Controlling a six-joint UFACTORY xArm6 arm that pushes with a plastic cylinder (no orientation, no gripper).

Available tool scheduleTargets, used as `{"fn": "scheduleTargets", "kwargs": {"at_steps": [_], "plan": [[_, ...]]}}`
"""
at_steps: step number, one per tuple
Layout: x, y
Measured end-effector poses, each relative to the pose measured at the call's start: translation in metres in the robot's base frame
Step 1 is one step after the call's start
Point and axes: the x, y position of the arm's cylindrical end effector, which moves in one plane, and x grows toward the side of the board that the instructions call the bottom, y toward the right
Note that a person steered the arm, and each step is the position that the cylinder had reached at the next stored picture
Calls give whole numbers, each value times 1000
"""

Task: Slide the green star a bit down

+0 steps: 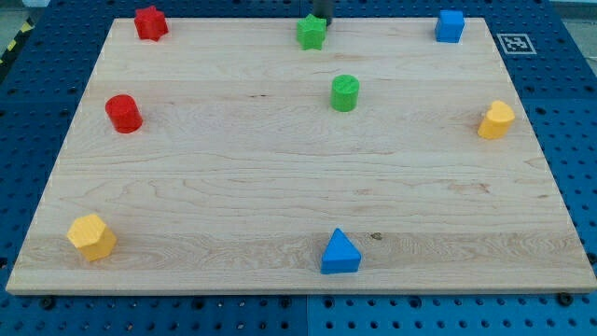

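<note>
The green star (312, 32) sits near the top edge of the wooden board (233, 205), at the view's top middle. My tip (323, 21) is a dark rod that comes in from the view's top edge and ends just above and to the right of the star, touching or nearly touching it. A green cylinder (345, 92) stands below the star, a little to the right.
A red star (150, 22) is at the top left and a red cylinder (123, 113) below it. A blue cube (450, 26) is at the top right. Yellow blocks sit at the right edge (496, 119) and bottom left (91, 236). A blue triangle (340, 252) is at the bottom middle.
</note>
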Motion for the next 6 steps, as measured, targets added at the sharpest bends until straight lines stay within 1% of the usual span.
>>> {"fn": "scheduleTargets", "kwargs": {"at_steps": [1, 3, 4, 5, 6], "plan": [[0, -5], [-4, -41], [12, -50], [17, -44], [16, -13]]}}
